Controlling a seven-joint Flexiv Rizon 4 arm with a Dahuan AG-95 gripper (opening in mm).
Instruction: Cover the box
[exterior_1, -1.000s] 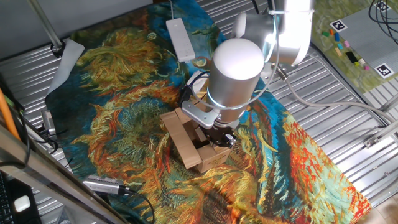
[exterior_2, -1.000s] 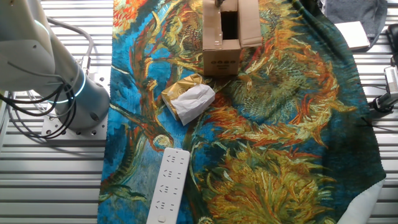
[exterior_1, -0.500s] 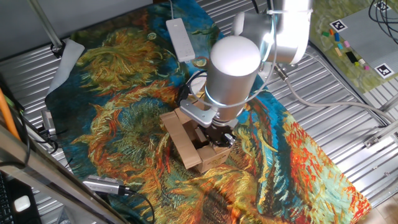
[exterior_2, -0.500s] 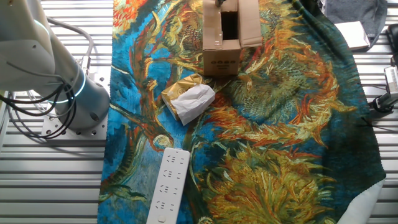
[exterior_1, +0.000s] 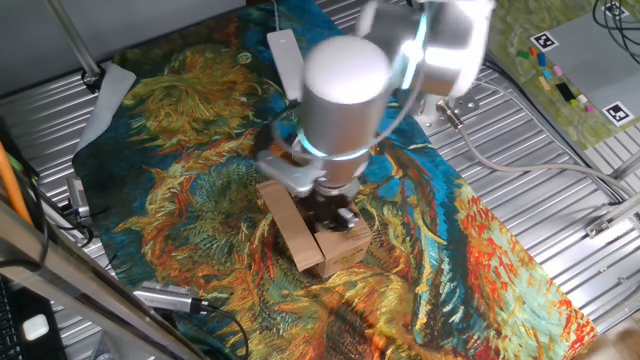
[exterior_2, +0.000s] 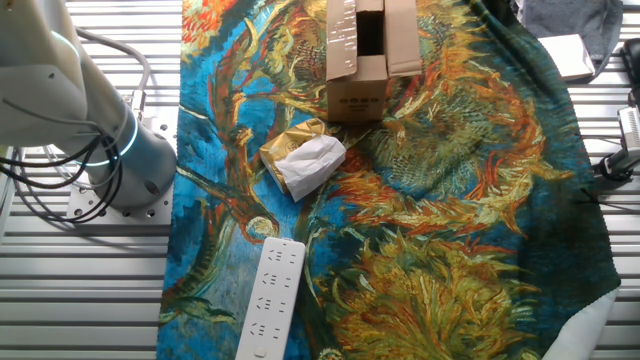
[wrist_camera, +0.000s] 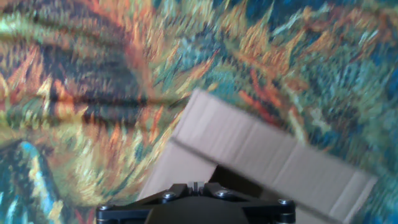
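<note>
The box sits well inside the painted cloth, flaps still up and its mouth open. The gripper hangs right over it, presumably to push a flap down; the fingers are closed together. Only the other fixed view shows the crumpled paper nearby

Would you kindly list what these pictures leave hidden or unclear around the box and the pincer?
- Pincer state: in one fixed view the arm's blurred wrist covers it; the hand view shows the fingertips, closed together.
- Inside of the box: hidden by the arm in that view, a dark shadow in the other fixed view, covered by a flap in the hand view.
- Box's far end: cut off by the top edge of the other fixed view.
</note>
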